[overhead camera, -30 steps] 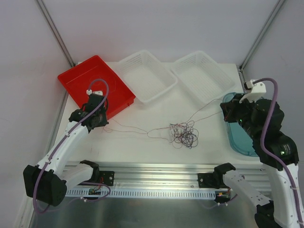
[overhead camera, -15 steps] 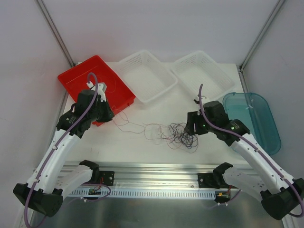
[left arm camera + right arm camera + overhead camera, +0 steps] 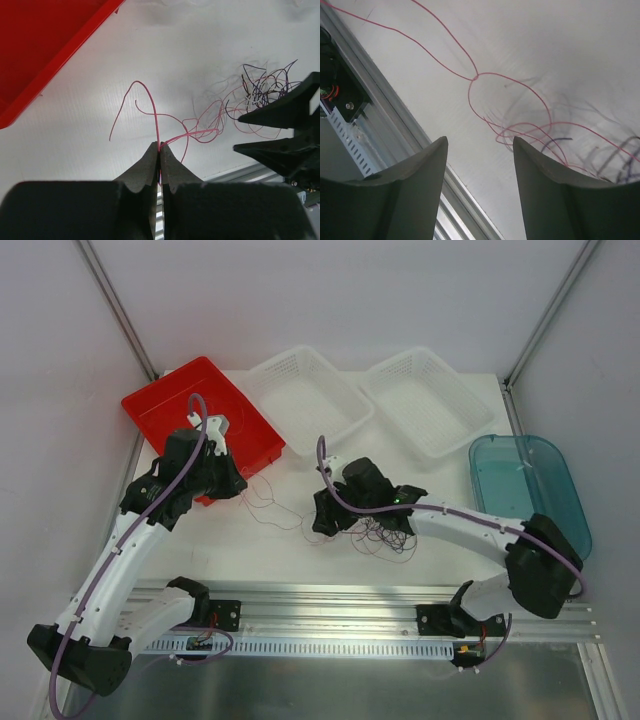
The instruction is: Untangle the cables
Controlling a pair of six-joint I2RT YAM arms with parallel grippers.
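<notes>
Swung over from beside the teal tray [image 3: 545,455], the right gripper [image 3: 328,518] now hangs low at the left edge of the knot. Its jaws have gone from closed to well parted, with nothing between them, only bare table [image 3: 530,40] and a crossing of pink-red strands below. The left gripper [image 3: 160,149] has risen and edged a little toward mid-table and is pinched fully together on one pink-red cable [image 3: 150,107]. That cable arches up from its tips and trails off rightward. It runs slack across the table into the cables [image 3: 388,530], a loose heap of purple, dark, pink and white loops lying mid-table just beyond the right gripper. The step in hand looks like drawing one cable free: one end is anchored, the knot not yet opened. Next, the right gripper should close on the heap — or on a neighbouring strand, not the held one — and pin it while the left draws away. Too wide a bite would drag everything along.
</notes>
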